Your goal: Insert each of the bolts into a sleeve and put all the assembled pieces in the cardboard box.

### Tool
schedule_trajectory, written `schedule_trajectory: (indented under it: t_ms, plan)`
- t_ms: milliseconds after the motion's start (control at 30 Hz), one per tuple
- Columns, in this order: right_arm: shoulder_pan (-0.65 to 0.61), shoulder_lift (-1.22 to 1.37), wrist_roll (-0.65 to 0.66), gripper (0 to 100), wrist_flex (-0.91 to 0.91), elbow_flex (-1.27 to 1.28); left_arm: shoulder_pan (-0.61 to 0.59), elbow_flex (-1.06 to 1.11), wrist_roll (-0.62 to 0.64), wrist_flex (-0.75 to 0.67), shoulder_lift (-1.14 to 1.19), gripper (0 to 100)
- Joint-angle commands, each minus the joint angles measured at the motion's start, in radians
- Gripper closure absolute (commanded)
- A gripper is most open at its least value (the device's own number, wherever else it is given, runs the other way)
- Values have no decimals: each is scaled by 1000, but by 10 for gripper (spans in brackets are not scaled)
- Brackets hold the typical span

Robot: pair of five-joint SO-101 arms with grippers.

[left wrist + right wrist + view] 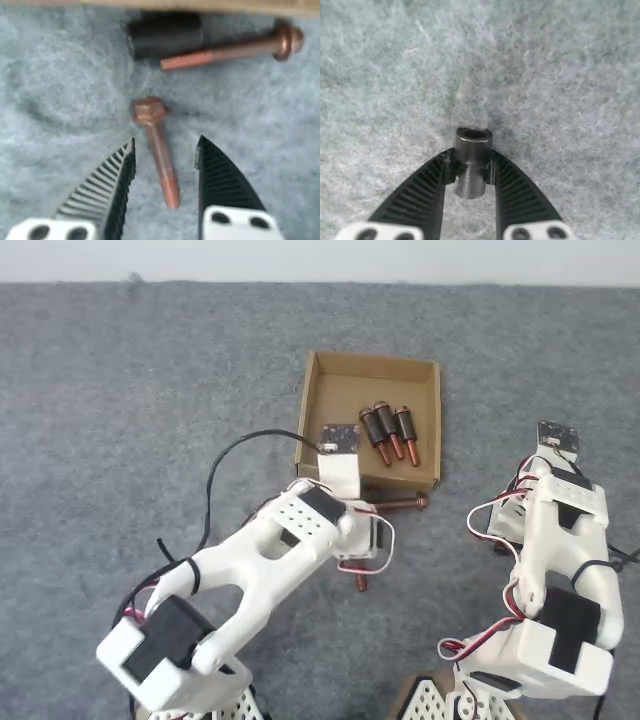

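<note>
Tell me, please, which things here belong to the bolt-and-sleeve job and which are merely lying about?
Part of the job:
- cardboard box
- three assembled pieces inside it
- bolt between the open left gripper
- second bolt
- loose sleeve beside it
- held sleeve in the right gripper

Just there:
- grey mat
- black cable

3 assembled pieces (pixel 389 432) in cardboard box (pixel 340 395), sleeve (pixel 165 35) and bolt (pixel 230 50) just before it, another bolt (pixel 156 145) nearer

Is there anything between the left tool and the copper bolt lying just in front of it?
Nothing visible. The copper-coloured hex-head bolt lies on the grey felt cover between the fingers of the open left tool. The black cylindrical sleeve and second copper bolt lie beyond its head.
</note>
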Motion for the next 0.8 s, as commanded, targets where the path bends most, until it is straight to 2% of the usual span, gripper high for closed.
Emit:
schedule_trajectory:
  t_ms: [0,267,500,767]
  plan:
    - [8,4,20,968,-12,-49,6,-41,8,6,-3,825]
    - [8,5,20,968,-12,-49,-37,-39,9,-51,6,904]
    - [8,5,20,968,-12,-49,-49,-125,11,-44,147,904]
    - [8,5,20,968,-12,-49,-49,-197,11,26,215,906]
